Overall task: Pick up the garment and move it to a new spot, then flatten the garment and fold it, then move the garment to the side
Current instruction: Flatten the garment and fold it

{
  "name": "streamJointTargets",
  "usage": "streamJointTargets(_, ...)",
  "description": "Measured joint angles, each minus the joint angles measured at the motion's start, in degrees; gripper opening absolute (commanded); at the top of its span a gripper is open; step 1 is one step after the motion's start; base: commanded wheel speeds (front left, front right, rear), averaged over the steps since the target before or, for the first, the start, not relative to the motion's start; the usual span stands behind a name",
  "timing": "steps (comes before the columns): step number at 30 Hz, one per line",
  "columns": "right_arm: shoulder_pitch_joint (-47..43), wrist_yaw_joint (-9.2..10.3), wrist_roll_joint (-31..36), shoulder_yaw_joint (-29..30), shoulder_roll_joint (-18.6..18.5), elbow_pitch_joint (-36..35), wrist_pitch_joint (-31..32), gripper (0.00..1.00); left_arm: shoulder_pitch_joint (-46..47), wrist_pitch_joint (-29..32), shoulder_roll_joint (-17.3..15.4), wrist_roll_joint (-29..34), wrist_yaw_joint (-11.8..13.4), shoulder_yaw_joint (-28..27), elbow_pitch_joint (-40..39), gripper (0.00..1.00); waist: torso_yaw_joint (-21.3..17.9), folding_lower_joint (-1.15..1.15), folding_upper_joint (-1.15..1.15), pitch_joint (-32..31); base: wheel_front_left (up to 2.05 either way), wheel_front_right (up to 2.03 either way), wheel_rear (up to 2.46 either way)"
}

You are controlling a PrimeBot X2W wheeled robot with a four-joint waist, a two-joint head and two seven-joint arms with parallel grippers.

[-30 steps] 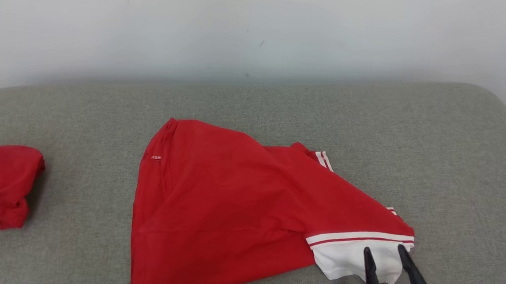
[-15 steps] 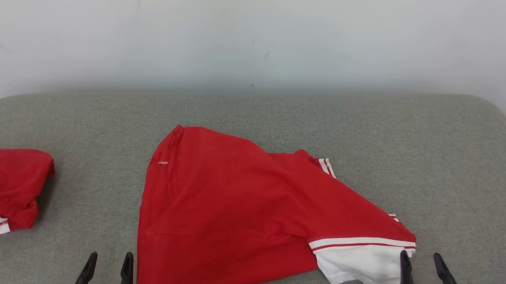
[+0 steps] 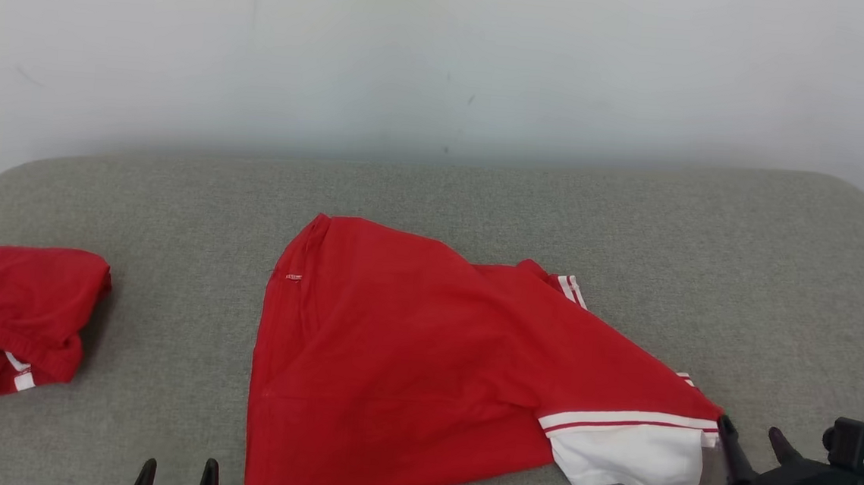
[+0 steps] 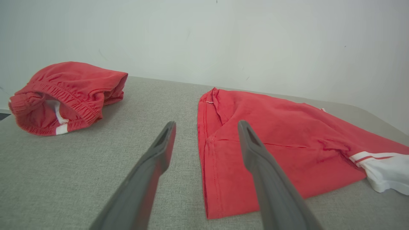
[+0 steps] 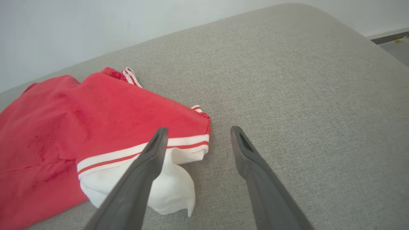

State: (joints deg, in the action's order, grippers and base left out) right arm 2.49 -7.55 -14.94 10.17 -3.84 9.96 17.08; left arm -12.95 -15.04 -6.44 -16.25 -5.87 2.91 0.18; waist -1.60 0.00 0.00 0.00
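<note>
The shirt (image 3: 407, 378) is made of soft red cloth, and its sleeve end (image 3: 629, 462) is white, edged by a white band with 1 thin red line. It is laid nearly flat in the middle of the pad (image 3: 480, 200), in a rough 3-cornered shape, wide at the left side and pointed toward the right. A few low folds are seen across it, and a hem is stitched down its left edge. A second striped cuff (image 3: 572, 289) is seen at the far edge. The shorts (image 3: 16, 312) are bunched in a lump well to the left; they are red too, with a crinkly, stretchy waistband and small white marks. The pad is covered in gray woven cloth with a fine rough grain, and its far corners are rounded. A plain pale wall (image 3: 414, 59) with a few small dark marks is seen behind it. The left claw (image 3: 178, 470) is held with its 2 dark fingers apart, just beside the near left edge of the shirt, and nothing is held between them. The right claw (image 3: 750, 428) is spread apart too, just beside the white sleeve end, and nothing is gripped.
</note>
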Motion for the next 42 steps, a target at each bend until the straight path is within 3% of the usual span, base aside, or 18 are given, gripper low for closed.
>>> streamJointTargets(10,7.3,0.0,-0.1,5.8,0.2,4.5,11.4,1.0,0.1,0.0,1.0,1.7,-1.3,-0.6,0.8,1.0,1.8,0.0,0.0,1.9,0.0,0.0,0.0)
streamJointTargets(21,12.4,0.0,0.3,7.3,0.4,9.2,17.6,0.98,2.1,0.0,1.0,2.4,-1.5,-0.3,0.7,1.0,4.0,0.01,0.01,5.4,0.0,0.0,0.0)
streamJointTargets(22,12.6,0.0,0.2,7.4,0.4,9.0,17.2,0.49,2.3,0.0,1.0,2.4,-1.5,-0.2,0.6,1.0,4.2,0.0,0.0,5.6,0.0,0.0,0.0)
streamJointTargets(24,12.9,0.0,0.2,7.4,0.5,8.8,16.6,0.0,2.4,0.0,0.9,2.4,-1.5,-0.3,0.6,1.0,4.6,0.0,0.0,6.0,0.0,0.0,0.0)
streamJointTargets(34,18.5,0.0,0.5,9.8,0.4,7.2,12.6,0.0,2.9,0.0,0.5,1.9,-1.5,0.4,0.7,1.0,5.1,0.01,0.0,7.4,0.0,0.0,0.0)
streamJointTargets(42,26.3,0.0,3.8,14.6,0.4,13.0,8.8,0.0,4.9,0.0,0.2,1.7,-1.7,1.5,0.5,1.0,6.8,0.01,0.0,9.9,0.0,0.0,0.0)
